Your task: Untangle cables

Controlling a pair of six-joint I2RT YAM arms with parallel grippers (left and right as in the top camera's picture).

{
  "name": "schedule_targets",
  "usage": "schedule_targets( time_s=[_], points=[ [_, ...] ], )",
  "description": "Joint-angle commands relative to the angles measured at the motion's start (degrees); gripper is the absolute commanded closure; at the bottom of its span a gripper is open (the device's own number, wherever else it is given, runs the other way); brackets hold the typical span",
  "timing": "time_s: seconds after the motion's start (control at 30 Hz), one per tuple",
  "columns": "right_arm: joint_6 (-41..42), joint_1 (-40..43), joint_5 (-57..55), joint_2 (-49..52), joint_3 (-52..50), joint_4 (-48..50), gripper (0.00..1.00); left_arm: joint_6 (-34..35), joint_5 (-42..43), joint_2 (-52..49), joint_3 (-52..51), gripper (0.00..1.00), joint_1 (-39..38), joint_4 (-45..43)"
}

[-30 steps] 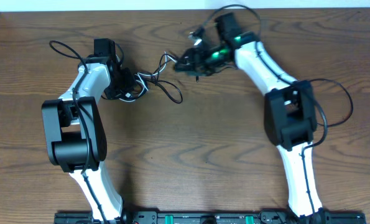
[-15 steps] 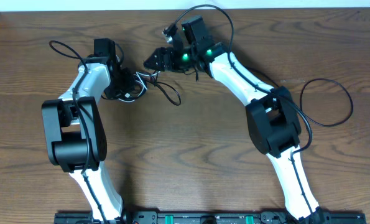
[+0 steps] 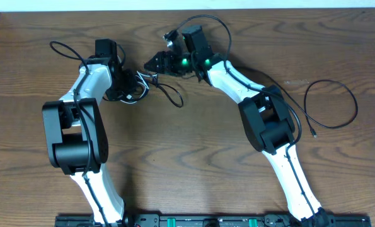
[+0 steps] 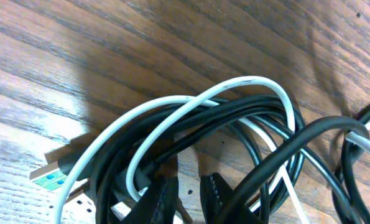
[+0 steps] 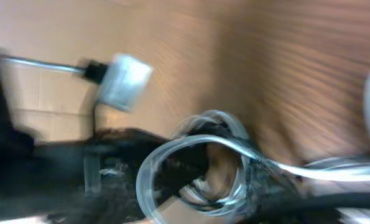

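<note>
Left claw [image 4: 186,194] looks nearly closed; right claw [image 3: 155,63]'s gap blurred.

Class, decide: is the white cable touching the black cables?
Touching. Left wrist view shows the white cable lying directly across the black cables, no gap.

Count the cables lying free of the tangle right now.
1: a black cable lying in a loose open loop at the far right of the overhead view. All other cables sit in the tangle at upper centre, where strands may be hidden.
</note>
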State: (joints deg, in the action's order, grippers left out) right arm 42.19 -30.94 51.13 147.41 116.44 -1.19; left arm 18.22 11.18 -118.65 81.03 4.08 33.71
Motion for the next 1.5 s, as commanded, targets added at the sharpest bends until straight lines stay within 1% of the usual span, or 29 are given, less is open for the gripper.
schedule_targets(
  time_s=[0.0, 0.07, 0.13, 0.23, 0.27, 0.33, 0.53, 0.7, 0.87, 1.1, 1.23, 1.3, 1.33, 1.37, 1.47],
  points=[
    [3.6, 0.2, 12.9, -0.3, 0.8, 7.5, 0.61, 0.1, -1.3, -1.2, -0.3, 0.79, 0.3, 0.3],
    [5.9, 0.5, 13.1, -0.3, 0.8, 10.3, 0.8, 0.1, -1.3, -1.2, -0.3, 0.79, 0.3, 0.3],
    [7.1, 0.9, 13.1, -0.3, 0.8, 12.7, 0.83, 0.1, -1.4, -1.2, -0.3, 0.79, 0.3, 0.3],
    [7.1, 1.2, 13.1, -0.3, 0.8, 13.1, 0.87, 0.1, -1.4, -1.2, -0.3, 0.79, 0.3, 0.3],
    [7.0, 1.4, 13.1, -0.3, 0.8, 13.3, 0.95, 0.1, -1.4, -1.2, -0.3, 0.79, 0.3, 0.3],
    [7.1, 2.1, 14.2, -0.3, 0.8, 13.5, 0.99, 0.1, -1.4, -1.2, -0.3, 0.79, 0.3, 0.3],
    [6.9, 4.6, 19.9, -0.6, 0.8, 15.4, 0.99, 0.1, -1.4, -1.2, -0.3, 0.79, 0.3, 0.2],
    [7.4, 7.1, 28.6, -0.9, 0.8, 21.7, 0.99, 0.1, -1.4, -1.2, -0.3, 0.79, 0.4, 0.2],
    [11.9, 10.0, 38.3, -0.9, 0.8, 23.0, 0.99, 0.1, -1.4, -1.2, -0.3, 0.79, 0.3, 0.2],
    [12.6, 13.5, 38.4, -0.9, 0.3, 17.6, 0.99, 0.1, -1.4, -1.2, -0.3, 0.79, 0.4, 0.2],
    [12.4, 15.7, 38.4, -0.9, -1.1, 15.1, 0.99, 0.2, -3.2, -1.2, -0.3, 0.79, 0.5, 0.0],
    [12.4, 16.6, 38.4, -0.9, -2.4, 15.0, 0.99, 1.8, -4.3, -1.2, -0.3, 0.8, 0.8, -0.1],
    [12.4, 16.9, 38.4, -0.9, -3.4, 15.0, 0.99, 3.3, -4.7, -1.2, -0.3, 0.81, 1.0, -0.1],
    [12.1, 17.1, 38.4, -0.9, -4.3, 15.1, 0.99, 4.3, -4.6, -1.2, -0.3, 0.85, 1.3, -0.2],
    [10.9, 17.1, 38.4, -0.9, -7.4, 15.1, 0.99, 7.8, -4.6, -1.2, -0.3, 0.86, 2.3, -0.1]
  ],
)
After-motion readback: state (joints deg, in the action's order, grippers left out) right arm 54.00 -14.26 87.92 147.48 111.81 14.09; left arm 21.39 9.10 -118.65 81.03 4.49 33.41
